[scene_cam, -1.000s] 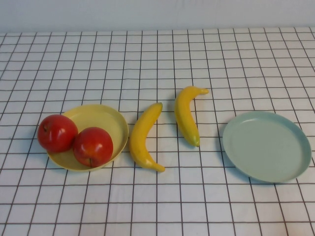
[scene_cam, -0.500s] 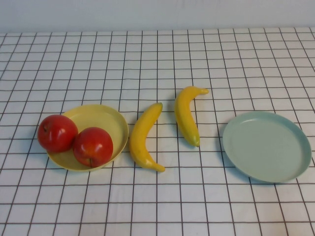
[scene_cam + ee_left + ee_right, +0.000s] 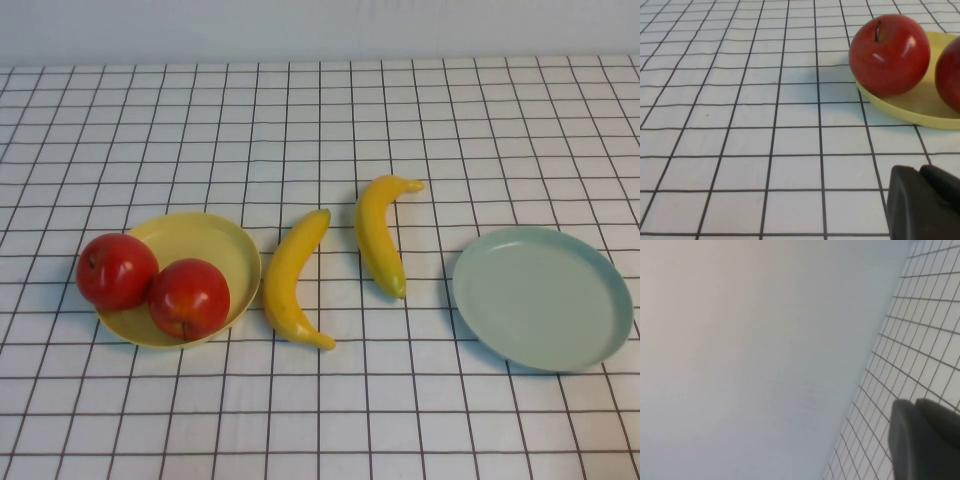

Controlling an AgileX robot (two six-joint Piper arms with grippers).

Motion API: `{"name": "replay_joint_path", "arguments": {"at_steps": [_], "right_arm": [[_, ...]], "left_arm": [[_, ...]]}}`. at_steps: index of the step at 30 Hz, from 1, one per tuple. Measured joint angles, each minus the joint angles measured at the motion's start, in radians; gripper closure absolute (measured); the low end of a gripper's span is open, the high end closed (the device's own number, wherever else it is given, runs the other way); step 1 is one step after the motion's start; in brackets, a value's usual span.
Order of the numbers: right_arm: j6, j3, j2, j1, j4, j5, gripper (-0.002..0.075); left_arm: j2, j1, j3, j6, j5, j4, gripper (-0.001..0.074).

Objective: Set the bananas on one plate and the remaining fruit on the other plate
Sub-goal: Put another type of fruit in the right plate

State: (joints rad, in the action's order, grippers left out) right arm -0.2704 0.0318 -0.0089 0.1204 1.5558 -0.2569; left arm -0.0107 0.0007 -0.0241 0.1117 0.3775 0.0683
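Observation:
Two red apples (image 3: 117, 271) (image 3: 188, 298) rest on the pale yellow plate (image 3: 205, 240) at the left of the table. Two yellow bananas (image 3: 291, 279) (image 3: 379, 236) lie on the cloth between the plates. The pale blue-green plate (image 3: 542, 297) at the right holds nothing. Neither arm shows in the high view. My left gripper (image 3: 920, 172) is shut with nothing in it, hovering over the cloth short of one apple (image 3: 889, 54) and the yellow plate's rim (image 3: 900, 111). My right gripper (image 3: 916, 407) is shut on nothing, facing the wall and the checked cloth.
A white cloth with a black grid (image 3: 320, 130) covers the whole table. A plain pale wall (image 3: 320, 30) runs along the far edge. Bare cloth lies behind the fruit and along the near edge.

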Motion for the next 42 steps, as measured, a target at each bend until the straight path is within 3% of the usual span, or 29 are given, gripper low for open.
{"name": "replay_joint_path", "arguments": {"at_steps": [11, 16, 22, 32, 42], "right_arm": [[-0.409, -0.06, 0.05, 0.0, -0.005, 0.157, 0.0742], [-0.663, -0.256, 0.329, 0.0, -0.005, 0.182, 0.0742], [-0.85, -0.5, 0.689, 0.0, -0.014, 0.317, 0.0743], [-0.901, -0.741, 1.117, 0.0, -0.071, 0.375, 0.0742], [-0.954, -0.796, 1.169, 0.0, -0.081, 0.388, 0.0742]], "left_arm": [[0.0, 0.0, 0.0, -0.002, 0.0, 0.0, 0.0734], [0.0, 0.0, 0.0, -0.002, 0.0, 0.0, 0.0734], [0.0, 0.0, 0.0, -0.002, 0.0, 0.0, 0.0734], [0.0, 0.0, 0.0, -0.002, 0.0, 0.0, 0.0734], [0.0, 0.0, 0.0, -0.002, 0.0, 0.0, 0.0734]]}}
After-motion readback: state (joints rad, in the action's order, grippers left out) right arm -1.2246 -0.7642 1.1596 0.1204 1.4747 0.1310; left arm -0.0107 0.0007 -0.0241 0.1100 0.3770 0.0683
